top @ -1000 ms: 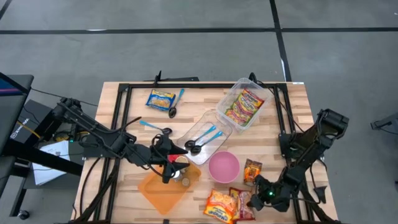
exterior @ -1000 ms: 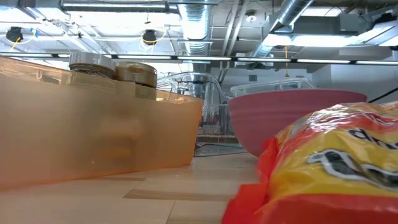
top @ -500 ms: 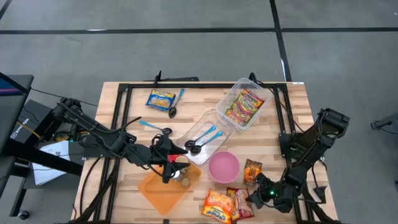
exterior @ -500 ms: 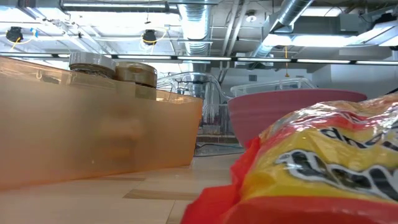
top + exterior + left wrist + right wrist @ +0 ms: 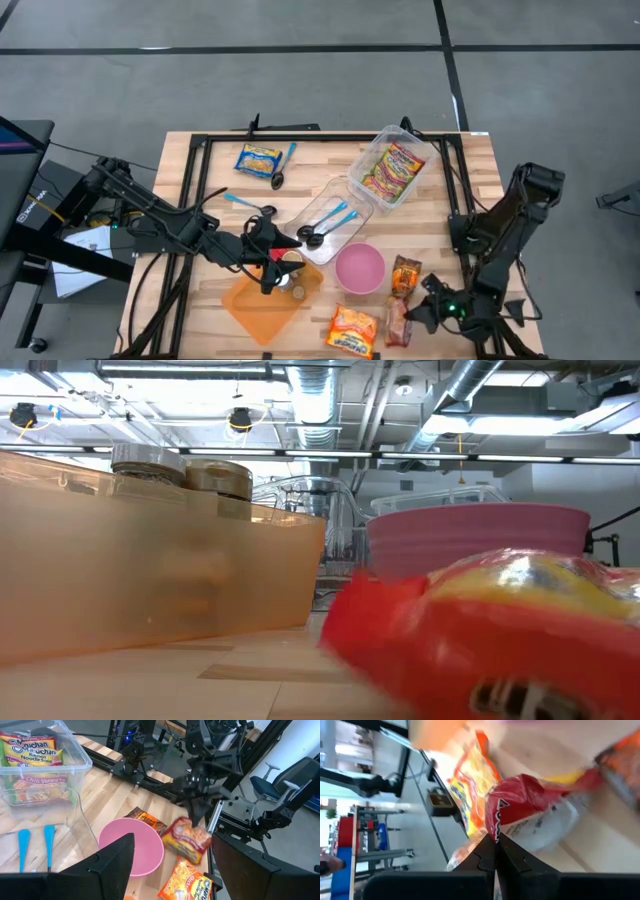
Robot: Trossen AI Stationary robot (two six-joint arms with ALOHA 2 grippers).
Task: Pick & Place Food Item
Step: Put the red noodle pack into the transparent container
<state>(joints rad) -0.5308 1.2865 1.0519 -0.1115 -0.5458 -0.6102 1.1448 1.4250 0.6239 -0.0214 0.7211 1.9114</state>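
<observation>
A red and yellow snack packet (image 5: 397,320) is near the table's front right, with my right gripper (image 5: 424,312) shut on it; it also shows in the left wrist view (image 5: 187,840). Beside it an orange-yellow packet (image 5: 352,330) lies flat, and a brown packet (image 5: 405,275) lies by the pink bowl (image 5: 360,268). My left gripper (image 5: 275,262) hangs open over the orange container (image 5: 262,305), holding nothing. My right gripper pinches the red packet's edge (image 5: 492,827) between its two shut fingers, on the end that faces the table's right edge. The fingers come from the right, slanting down. The packet is tipped up on edge below the fingers (image 5: 196,815); whether its lower end is off the table, I cannot tell.
A clear tub (image 5: 395,165) with noodle packets stands at the far right, and its clear lid (image 5: 335,215) with blue spoons lies in the middle. A yellow packet (image 5: 258,160) and a spoon lie at the far left. A black frame (image 5: 200,170) runs around the table.
My right gripper has shut on the red and yellow packet, then risen and drawn back a little toward the table's right edge, tipping as it went. The packet, flat on the table before, is now turned up on edge and pulled away from the orange-yellow one.
</observation>
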